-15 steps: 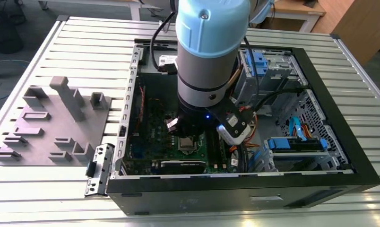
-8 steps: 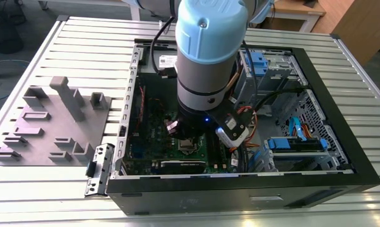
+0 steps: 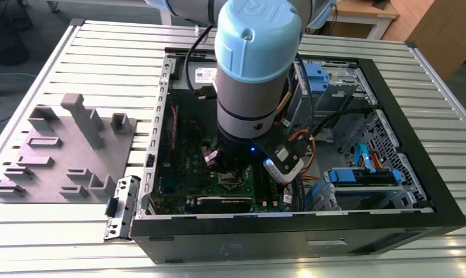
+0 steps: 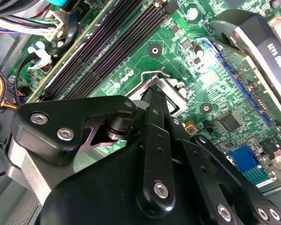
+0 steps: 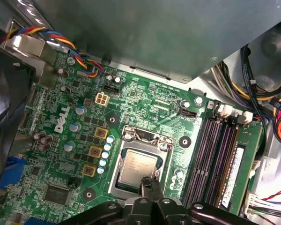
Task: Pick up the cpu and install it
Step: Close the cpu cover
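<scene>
Closest in, note the gripper (image 5: pixel 150 180): tips pressed together, nothing clamped between, poised at 1 corner of the cpu (image 5: pixel 136 166). Cannot tell whether touching or just above. Find the cpu lying flat inside the socket frame (image 5: pixel 139 138) on the green motherboard (image 5: pixel 145 105); cannot tell whether latched down. Could tip the cpu and bend socket contacts if pressed off-centre at that corner. Could scratch the metal top or snag the frame if dragged sideways. Just beside, mind the memory slots (image 5: pixel 215 154), easy to clip with the wide gripper body. Farther out, watch the coloured cables (image 5: pixel 61 37), liable to catch the arm (image 3: pixel 252 69). Beyond the computer case (image 3: pixel 295 231), see a grey tray (image 3: pixel 63 145) on the tabletop (image 3: pixel 109 58), well apart.
</scene>
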`<state>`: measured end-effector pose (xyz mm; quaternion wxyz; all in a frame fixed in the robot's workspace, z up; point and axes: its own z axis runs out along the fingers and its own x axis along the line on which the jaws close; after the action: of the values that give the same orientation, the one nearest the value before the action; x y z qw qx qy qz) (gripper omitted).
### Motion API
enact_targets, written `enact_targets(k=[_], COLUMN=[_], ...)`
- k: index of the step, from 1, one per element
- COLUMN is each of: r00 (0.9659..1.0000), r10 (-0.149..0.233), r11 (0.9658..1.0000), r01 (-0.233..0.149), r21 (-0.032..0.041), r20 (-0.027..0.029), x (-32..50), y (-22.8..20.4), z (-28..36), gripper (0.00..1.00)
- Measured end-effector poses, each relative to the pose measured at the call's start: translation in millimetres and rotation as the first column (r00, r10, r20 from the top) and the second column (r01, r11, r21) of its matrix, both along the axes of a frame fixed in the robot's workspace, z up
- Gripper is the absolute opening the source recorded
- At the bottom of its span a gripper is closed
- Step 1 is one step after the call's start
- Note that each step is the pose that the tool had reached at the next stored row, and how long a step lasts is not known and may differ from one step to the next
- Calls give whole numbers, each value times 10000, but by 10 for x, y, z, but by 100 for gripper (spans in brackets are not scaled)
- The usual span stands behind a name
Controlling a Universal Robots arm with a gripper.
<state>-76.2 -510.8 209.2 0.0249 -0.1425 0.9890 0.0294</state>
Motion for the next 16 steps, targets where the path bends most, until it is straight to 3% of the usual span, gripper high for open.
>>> enact_targets(k=[3, 9, 16], r00=[10000, 10000, 10000], r10=[0, 0, -1], r11=[10000, 10000, 10000], r01=[0, 0, 1], r21=[4, 2, 2], r20=[2, 1, -2], x=[1, 3, 24], y=[1, 2, 3], z=[-12, -96, -104], gripper=[11, 11, 11])
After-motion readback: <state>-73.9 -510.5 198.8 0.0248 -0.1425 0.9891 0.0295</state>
